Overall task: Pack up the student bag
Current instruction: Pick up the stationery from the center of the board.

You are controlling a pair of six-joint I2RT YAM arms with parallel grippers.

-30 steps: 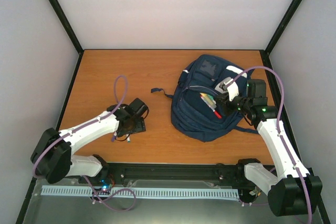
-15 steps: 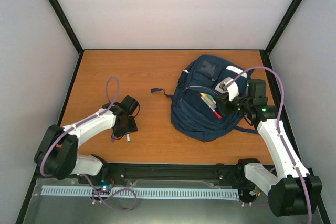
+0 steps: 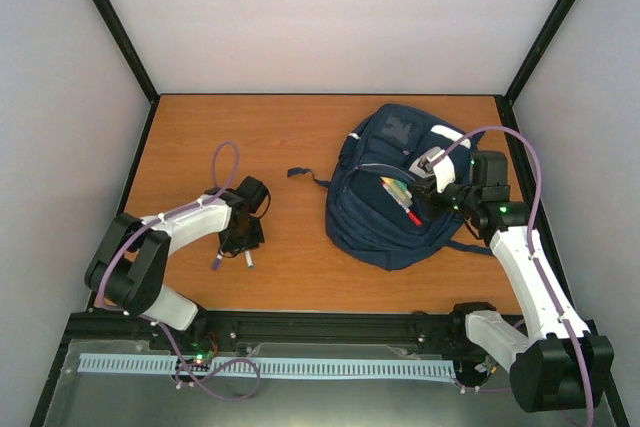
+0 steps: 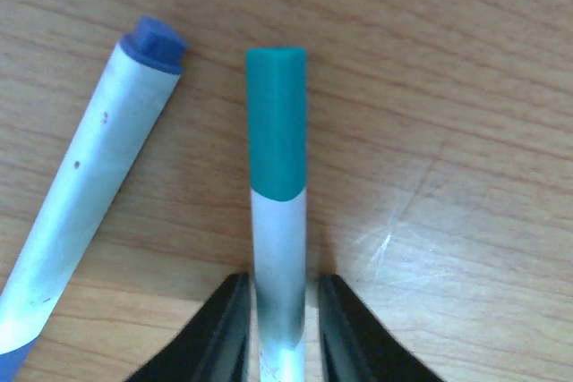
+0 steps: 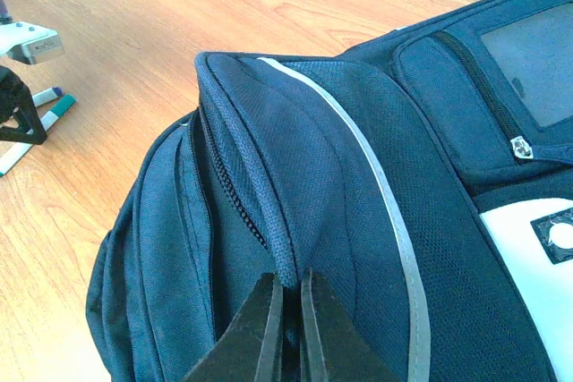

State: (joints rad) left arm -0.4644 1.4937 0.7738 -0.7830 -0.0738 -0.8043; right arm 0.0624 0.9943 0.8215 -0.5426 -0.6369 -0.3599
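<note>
Pickup step: teal-capped marker [image 4: 277,131] on the counter [image 3: 300,137], left of centre in the top view, flanked by the left claw [image 4: 282,285]; firm pinch or not, cannot tell. Next: clamp, lift, carry to the student bag [image 3: 370,222] at right centre. Rim clenched open by the right claw [image 5: 288,291]; coloured pens [image 3: 402,202] inside.

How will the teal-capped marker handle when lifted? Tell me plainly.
Probably stiff and light: the teal-capped marker is a slim, straight tube. Its rounded, glossy barrel may roll or slip if the left gripper pinches off-centre.
</note>
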